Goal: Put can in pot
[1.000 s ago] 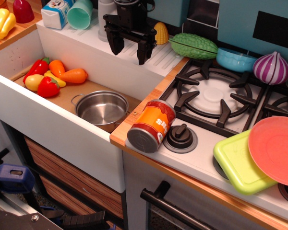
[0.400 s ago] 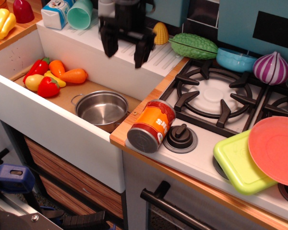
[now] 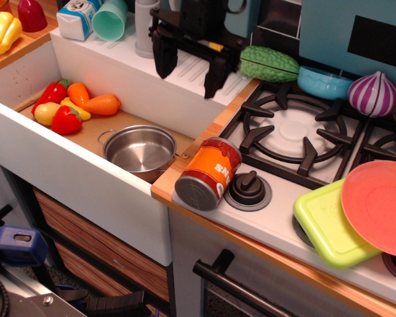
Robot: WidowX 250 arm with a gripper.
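Observation:
The can [image 3: 208, 173], orange-red with white letters and grey ends, lies on its side on the wooden counter strip beside the black stove knob [image 3: 248, 188]. The shiny steel pot [image 3: 140, 150] stands upright and empty in the sink, just left of the can. My black gripper [image 3: 190, 77] hangs open and empty over the sink's back ledge, well behind and above the can, its two fingers wide apart.
Toy vegetables [image 3: 72, 105] lie in the sink's far left corner. A milk carton [image 3: 79, 16] and teal cup [image 3: 110, 18] stand on the back ledge. A green gourd [image 3: 268, 63], blue bowl [image 3: 322, 81], purple onion [image 3: 373, 93], green lid [image 3: 330, 223] and red plate [image 3: 379, 207] are around the stove.
The gripper has moved right along the back ledge and its fingers have spread wider. The can and pot have not moved.

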